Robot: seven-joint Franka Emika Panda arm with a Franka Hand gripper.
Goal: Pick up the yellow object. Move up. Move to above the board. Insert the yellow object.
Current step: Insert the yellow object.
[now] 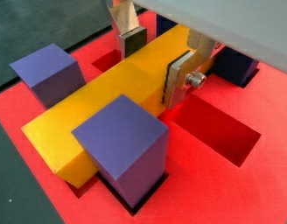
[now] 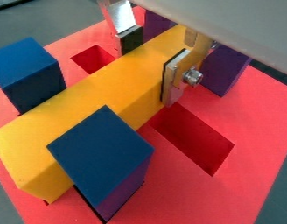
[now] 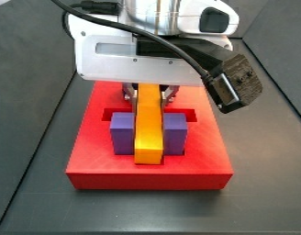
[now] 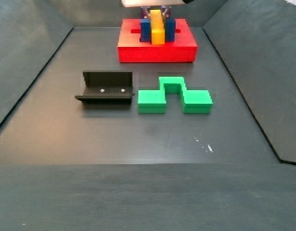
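Yellow object (image 1: 105,101) sits on the board (image 3: 147,170), lying lengthwise between the upright blocks and running across the board's middle; in both wrist views it rests low against the red surface with open recessed slots (image 2: 192,140) showing on either side. Gripper (image 1: 156,59) is directly over the board, clamped across the bar's width near one end: silver finger (image 2: 178,77) flat against one long face, the opposite finger (image 1: 132,39) on the other face, so jaws are closed to bar width and gripping it. Purple block (image 1: 120,140) stands just beside the bar's free end, another purple block (image 1: 46,72) on the other side; a separate blue (image 2: 99,157) pair stands at the bar's other end. In a side view the bar (image 3: 147,133) passes between two purple blocks toward the board's front edge. The board sits near the floor's far edge in a side view (image 4: 157,52). Well apart from it, nearer mid-floor, are the fixture (image 4: 105,90) and a green notched block (image 4: 175,96) just beside it.
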